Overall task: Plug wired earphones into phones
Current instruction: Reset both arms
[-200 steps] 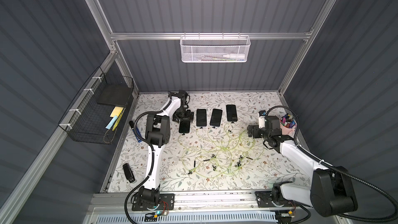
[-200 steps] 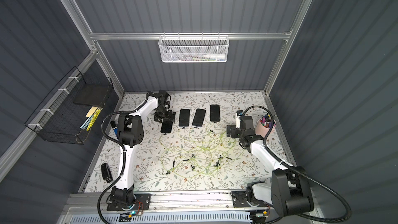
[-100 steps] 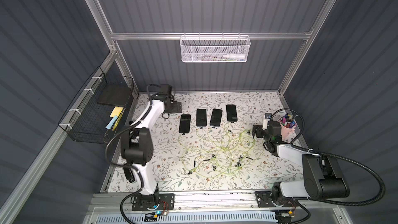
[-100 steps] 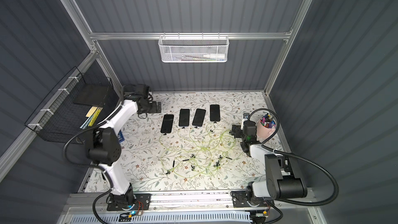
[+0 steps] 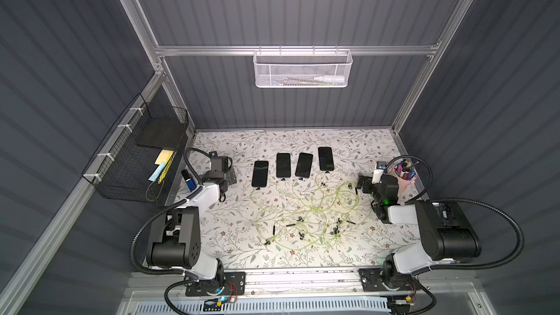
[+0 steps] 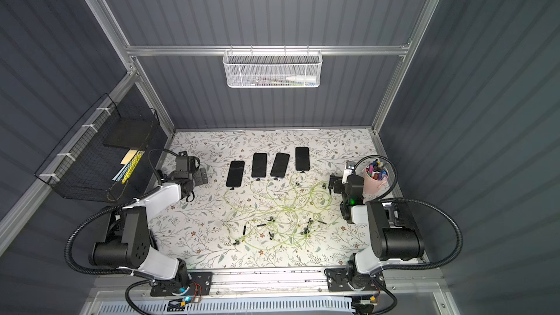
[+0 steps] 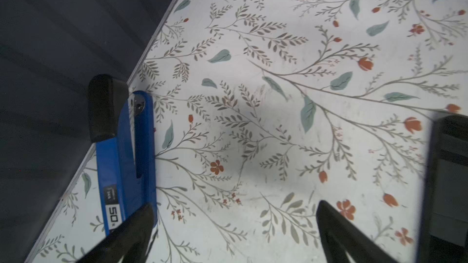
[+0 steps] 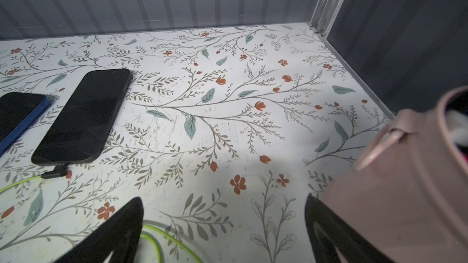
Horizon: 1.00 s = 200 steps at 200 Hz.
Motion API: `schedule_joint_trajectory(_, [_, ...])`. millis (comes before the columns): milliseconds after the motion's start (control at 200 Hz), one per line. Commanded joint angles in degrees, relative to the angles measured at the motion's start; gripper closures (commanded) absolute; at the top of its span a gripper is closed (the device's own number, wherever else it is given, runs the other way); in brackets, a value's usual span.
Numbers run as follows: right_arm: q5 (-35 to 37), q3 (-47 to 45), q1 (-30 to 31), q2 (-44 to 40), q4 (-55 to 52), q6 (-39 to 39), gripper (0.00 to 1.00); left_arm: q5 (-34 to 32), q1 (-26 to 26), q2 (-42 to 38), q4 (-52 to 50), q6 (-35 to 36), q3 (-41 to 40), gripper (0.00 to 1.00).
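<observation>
Several black phones lie in a row at the back of the floral table. A short black plug sits against the near edge of each one. From the plugs, the pale green cables of the wired earphones run into a loose tangle mid-table, with small black earbuds scattered in it. The right wrist view shows one phone with a plug at its near end. My left gripper is open over bare table, left of the row. My right gripper is open beside the tangle's right side.
A blue-and-black stick device lies by the left wall, close to my left gripper. A pink cup of pens stands right beside my right gripper. A black wire basket hangs on the left wall, a white one on the back rail.
My left arm has drawn away from the leftmost phone and folded back toward the left wall. My right arm has also pulled back toward the pink cup. Both grippers stayed open.
</observation>
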Motion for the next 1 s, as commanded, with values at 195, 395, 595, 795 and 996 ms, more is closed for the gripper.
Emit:
schedule_joint_trajectory(195, [-0.14,0.36,-0.01,-0.11,2.21,-0.09,0.01,-9.58,0.20,6.24,31.66,0.99,-11.20,0.00])
schedule_joint_trajectory(395, [-0.19,0.37,0.06,-0.07,2.21,-0.16,0.01,-4.00,0.32,8.27,39.08,4.62,-13.29,0.00])
schedule_joint_trajectory(595, [-0.14,0.37,-0.01,-0.03,2.21,-0.09,0.01,-2.29,-1.91,9.39,44.05,8.28,-15.00,0.00])
schedule_joint_trajectory(795, [-0.12,0.36,0.04,-0.04,2.21,-0.10,0.01,0.16,-1.90,9.24,44.58,8.97,-15.61,0.00])
schedule_joint_trajectory(996, [-0.15,0.42,0.07,-0.03,2.12,-0.10,0.01,0.50,-1.68,11.63,54.98,9.71,-19.50,0.00])
